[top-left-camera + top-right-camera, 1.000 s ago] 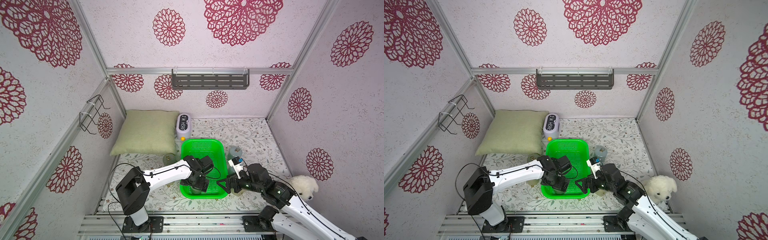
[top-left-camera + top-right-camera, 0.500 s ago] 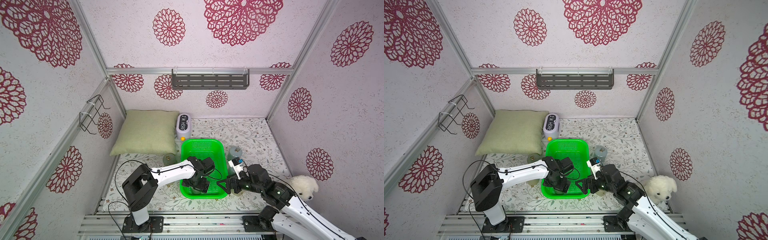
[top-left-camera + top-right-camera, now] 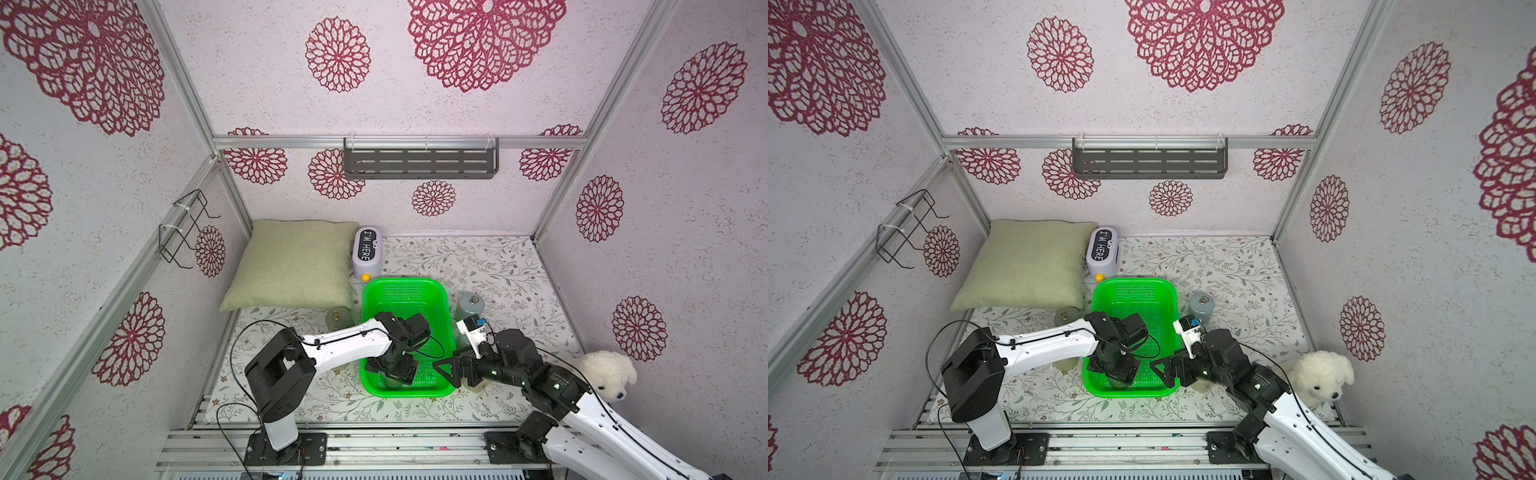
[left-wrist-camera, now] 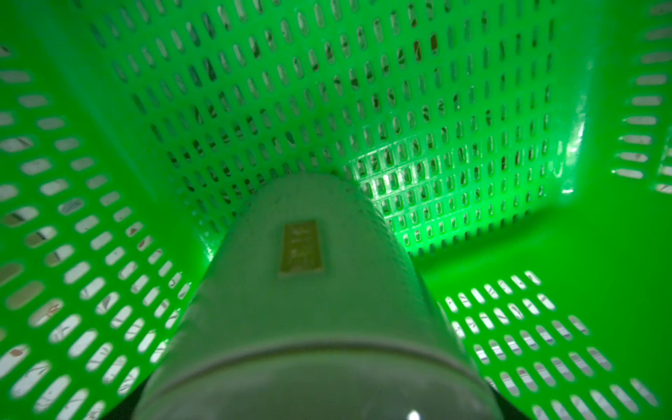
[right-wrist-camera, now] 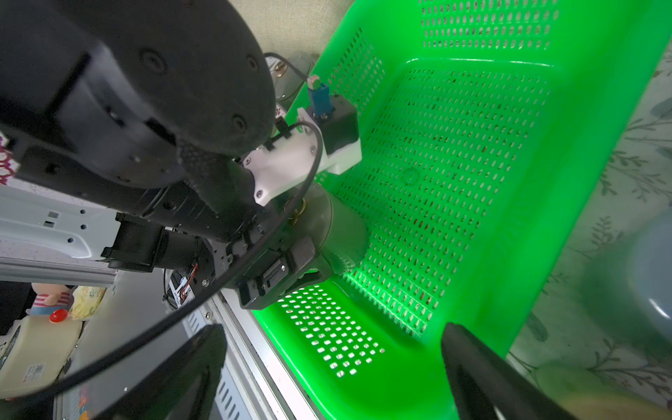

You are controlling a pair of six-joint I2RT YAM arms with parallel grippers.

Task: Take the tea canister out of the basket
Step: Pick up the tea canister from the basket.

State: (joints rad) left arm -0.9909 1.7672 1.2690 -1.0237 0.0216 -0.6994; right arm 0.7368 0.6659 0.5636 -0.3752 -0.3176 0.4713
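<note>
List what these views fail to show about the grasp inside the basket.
- Jaws of the left gripper: partly covered by its own body in both top views, only their edges in the left wrist view; closure cannot be told.
- Label on the tea canister: blurred, left wrist view.
- Canister's top: mostly behind the left arm in the right wrist view.

Two arms, same build: white shells, chunky black joints. Left arm (image 3: 345,338), the one over the basket (image 3: 448,316), has a thin black cable (image 5: 309,174) looping off its wrist and a white camera bracket (image 5: 291,163) with a blue plug (image 5: 320,98). Right arm (image 3: 598,415), beside the basket, has green lights (image 3: 492,372) glowing on its black joints.
</note>
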